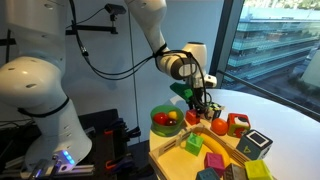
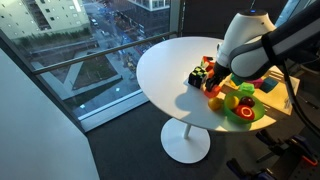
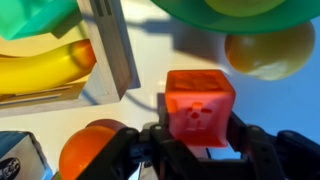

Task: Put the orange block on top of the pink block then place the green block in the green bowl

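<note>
Hand (image 3: 198, 138) straddles one marked red-orange block (image 3: 200, 100) with two fingers (image 3: 133, 152), whether clamped unclear, near one green bowl (image 3: 190, 10) and one banana (image 3: 40, 66).

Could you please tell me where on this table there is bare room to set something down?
The wide window-side half of the white round table is bare. Crowded: the opposite side, where the green bowl, the wooden tray and the loose blocks sit close together, leaving only narrow gaps.

White arm (image 1: 42, 95), black gripper (image 1: 206, 103).
Its shells were glossy and rounded; a black cable (image 1: 95, 67) ran at the base's 1 o'clock.
</note>
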`<move>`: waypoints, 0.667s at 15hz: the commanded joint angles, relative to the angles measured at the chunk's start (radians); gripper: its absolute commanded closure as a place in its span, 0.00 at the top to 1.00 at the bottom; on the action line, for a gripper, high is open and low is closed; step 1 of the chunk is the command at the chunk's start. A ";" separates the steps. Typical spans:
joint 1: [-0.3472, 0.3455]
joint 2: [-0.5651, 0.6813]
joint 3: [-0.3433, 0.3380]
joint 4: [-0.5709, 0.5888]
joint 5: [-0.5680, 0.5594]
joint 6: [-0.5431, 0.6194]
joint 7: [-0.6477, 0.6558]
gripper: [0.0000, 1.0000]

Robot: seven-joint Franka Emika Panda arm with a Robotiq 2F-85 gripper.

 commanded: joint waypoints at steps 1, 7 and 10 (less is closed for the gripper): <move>-0.009 -0.042 -0.006 0.014 -0.005 -0.043 0.016 0.27; -0.043 -0.124 -0.011 0.018 -0.002 -0.153 -0.012 0.25; -0.064 -0.169 -0.019 0.016 -0.006 -0.220 -0.020 0.25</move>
